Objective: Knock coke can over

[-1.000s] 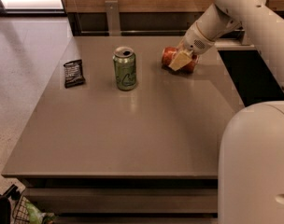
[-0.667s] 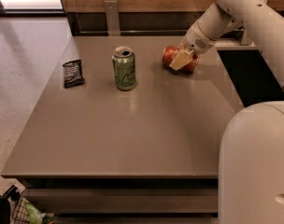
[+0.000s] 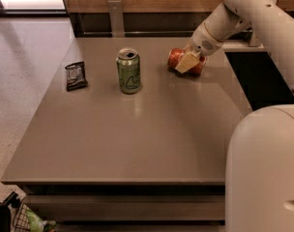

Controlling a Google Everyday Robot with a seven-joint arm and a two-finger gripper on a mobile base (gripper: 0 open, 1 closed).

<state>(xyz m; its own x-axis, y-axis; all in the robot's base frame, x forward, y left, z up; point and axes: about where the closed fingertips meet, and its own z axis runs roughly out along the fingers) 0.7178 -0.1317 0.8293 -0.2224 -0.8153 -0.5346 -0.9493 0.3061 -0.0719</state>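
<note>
The coke can (image 3: 176,58), red-orange, lies on its side on the grey table (image 3: 137,129) at the back right. My gripper (image 3: 187,62) is right at the can, its pale fingers in front of the can's middle and covering part of it. The white arm reaches down to it from the upper right.
A green can (image 3: 129,71) stands upright at the table's back middle. A dark snack packet (image 3: 75,75) lies flat at the left. The robot's white body (image 3: 265,173) fills the lower right. A basket (image 3: 26,221) sits on the floor at lower left.
</note>
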